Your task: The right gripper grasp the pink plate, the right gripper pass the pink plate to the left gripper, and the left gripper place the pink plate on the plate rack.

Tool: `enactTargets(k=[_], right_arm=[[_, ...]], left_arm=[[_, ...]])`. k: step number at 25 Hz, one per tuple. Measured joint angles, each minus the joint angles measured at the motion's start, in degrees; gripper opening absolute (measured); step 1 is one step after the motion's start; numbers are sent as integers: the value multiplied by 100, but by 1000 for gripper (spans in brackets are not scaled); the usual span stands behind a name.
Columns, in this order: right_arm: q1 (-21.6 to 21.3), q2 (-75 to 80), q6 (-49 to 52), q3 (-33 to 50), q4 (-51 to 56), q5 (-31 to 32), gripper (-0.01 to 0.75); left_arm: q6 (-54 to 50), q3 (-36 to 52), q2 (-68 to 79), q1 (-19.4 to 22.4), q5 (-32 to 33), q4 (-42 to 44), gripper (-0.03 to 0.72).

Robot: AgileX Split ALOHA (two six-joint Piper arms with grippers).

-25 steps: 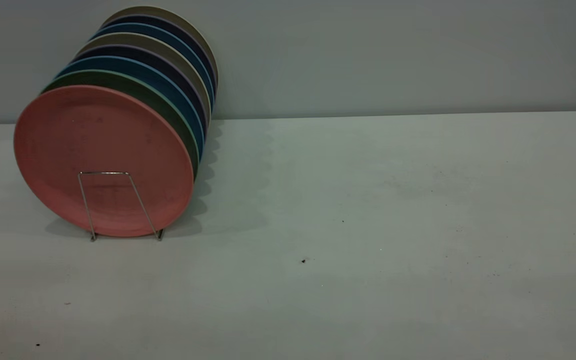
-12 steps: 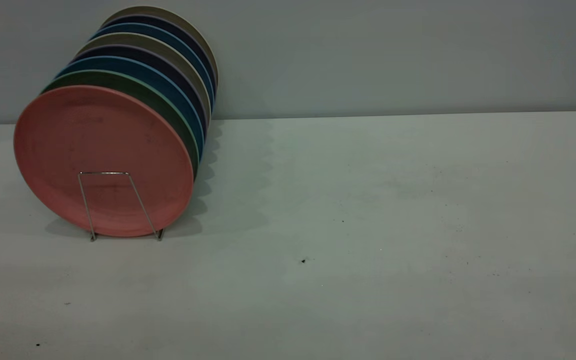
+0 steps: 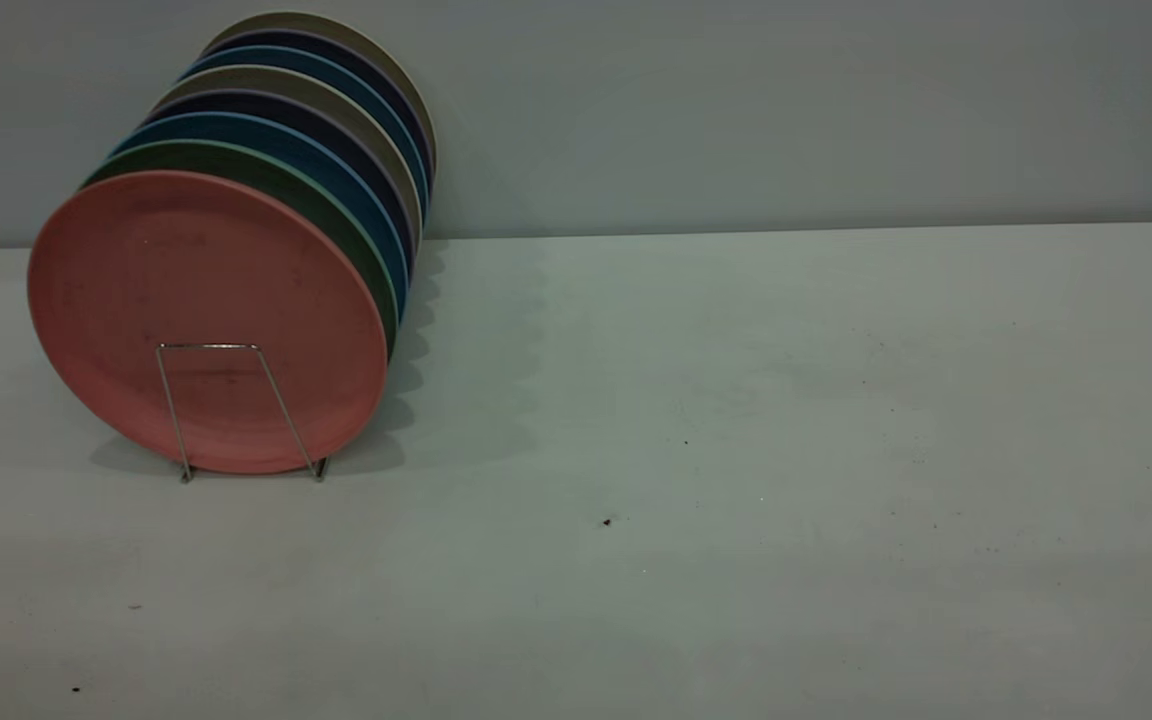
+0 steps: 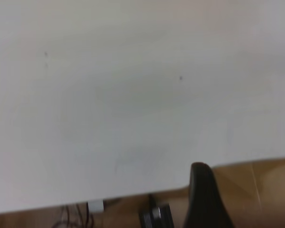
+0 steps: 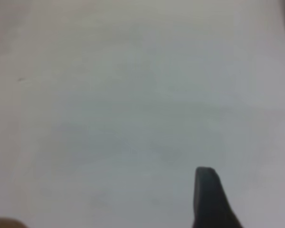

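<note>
Pink plate (image 3: 206, 320) stands frontmost in plate rack (image 3: 236, 410), against the green plate (image 3: 336, 215). Neither gripper near rack; right one is open, left one's finger opening cannot be told. Risk: only one wire loop fronts the plate, so a table jolt may roll it out.

Your exterior camera sits high and tilted down, facing across the table (image 3: 696, 420) toward the back wall (image 3: 786, 110), with no pincer in its frame. Your left wrist camera looks down past one black finger (image 4: 205, 197) at the tabletop and its near edge. Your right wrist camera looks past its finger (image 5: 208, 197) at bare tabletop. All three share only the table surface.
</note>
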Motion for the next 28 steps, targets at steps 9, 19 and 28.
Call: enactTargets(k=[9, 19, 28], right_arm=[[-168, 0, 0, 0, 11, 0, 429], [-168, 0, 0, 0, 15, 0, 429], [-168, 0, 0, 0, 15, 0, 429]], left_arm=[[-13, 0, -948, 0, 10, -6, 499], [-13, 0, -955, 0, 10, -6, 499], [-13, 0, -955, 0, 10, -6, 499]])
